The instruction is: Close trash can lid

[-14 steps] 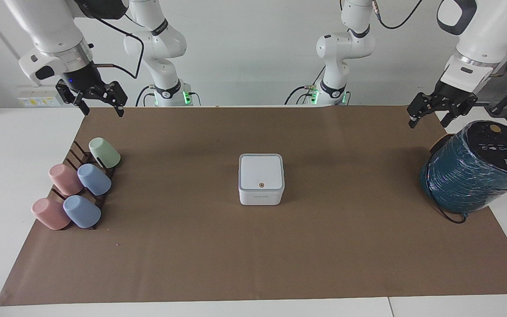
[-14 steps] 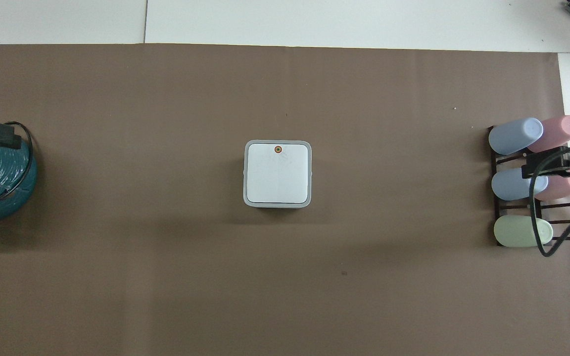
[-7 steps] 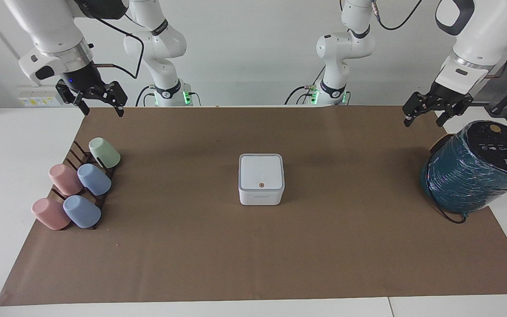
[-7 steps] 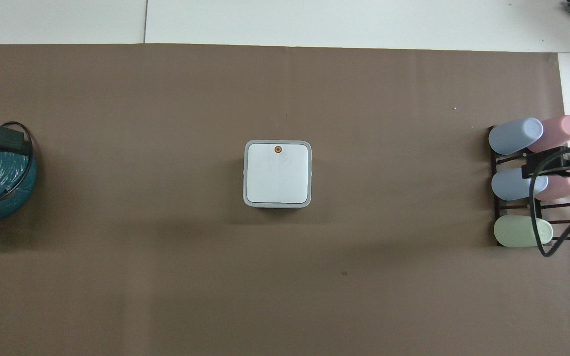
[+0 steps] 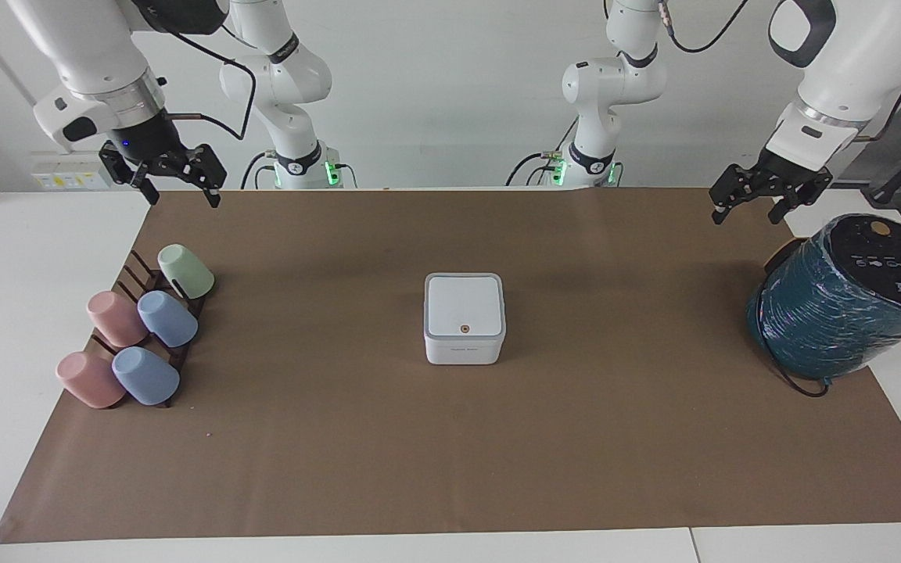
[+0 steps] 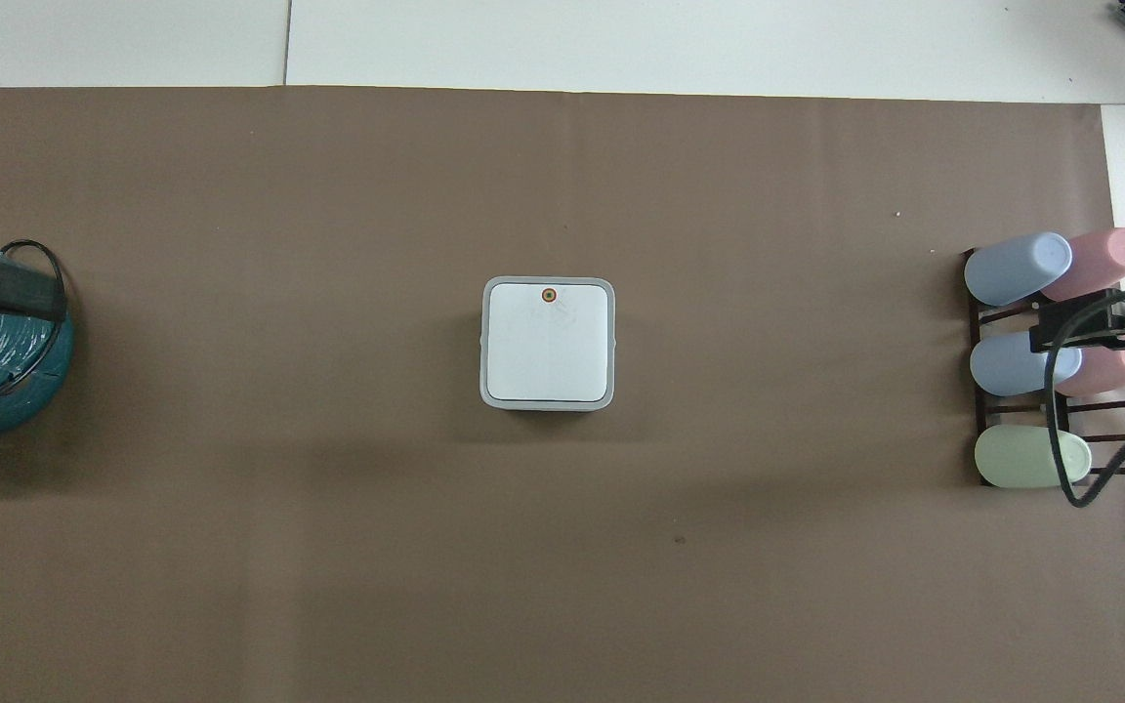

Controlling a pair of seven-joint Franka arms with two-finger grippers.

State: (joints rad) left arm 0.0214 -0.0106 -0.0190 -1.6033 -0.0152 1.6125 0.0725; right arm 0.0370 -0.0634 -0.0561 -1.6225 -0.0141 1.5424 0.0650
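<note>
A small white plastic trash can (image 5: 464, 344) — a squat square box with rounded corners and a grey seam under its rim — sits at the middle of the tabletop (image 5: 450, 453), which is covered by a matte brown paper sheet. The lid (image 5: 464, 305), a smooth white square flap with rounded corners, lies flat and flush on the box; a small orange dot (image 5: 464, 328) marks the lid's edge farthest from the robots.

The left hand (image 5: 748, 205) hangs in the air over the tabletop's side at the left arm's end, its two black fingers spread apart and holding nothing. The right hand (image 5: 181, 193) hangs over the matching side at the right arm's end, its fingers likewise apart and empty. Both are well away from the trash can.

Near the tabletop's edge at the left arm's end stands a large cylinder (image 5: 838, 301) wrapped in glossy, ridged teal film, with a black top. Near the edge at the right arm's end a dark slatted rack (image 5: 145, 283) holds five smooth pastel cups (image 5: 167, 319) — two pink, two blue, one green — tilted on its pegs.
</note>
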